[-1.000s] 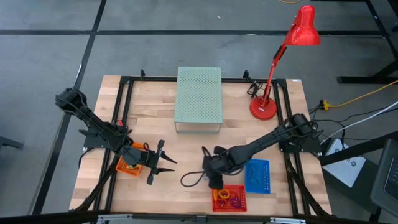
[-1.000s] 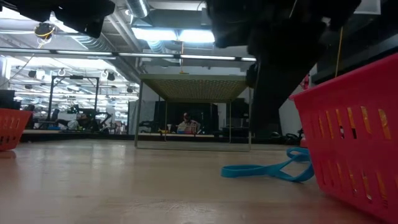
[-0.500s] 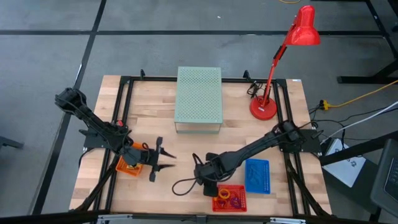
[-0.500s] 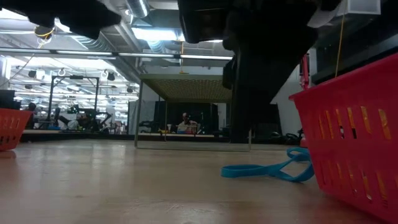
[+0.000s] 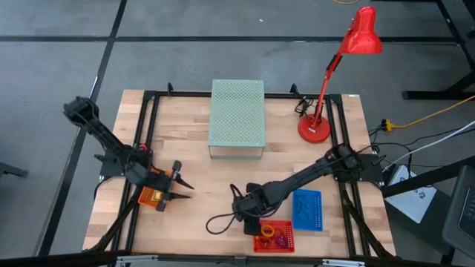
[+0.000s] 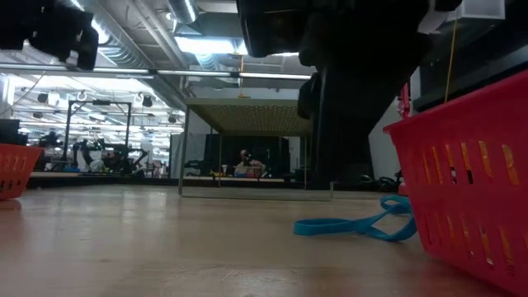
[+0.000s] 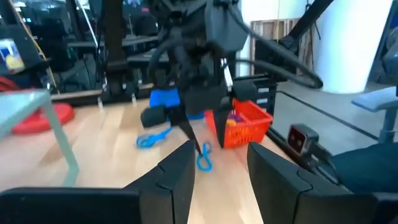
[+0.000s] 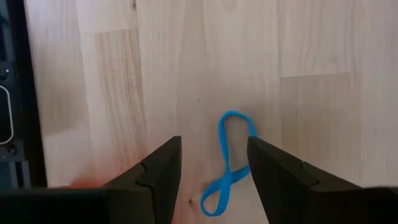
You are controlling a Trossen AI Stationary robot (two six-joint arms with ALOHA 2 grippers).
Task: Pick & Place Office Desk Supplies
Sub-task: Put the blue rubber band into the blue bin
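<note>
Since a second ago our left gripper pulled back left, open, empty. Right gripper, open, empty, hovers above a blue loop, twisted figure-eight, beside the red basket. No writing legible.

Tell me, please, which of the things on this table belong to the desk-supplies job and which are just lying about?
Job:
- blue loop lying loose on the wood
- ring clips in the red basket
- blue basket
- orange basket

Lying about:
- red desk lamp
- pale green perforated box
</note>
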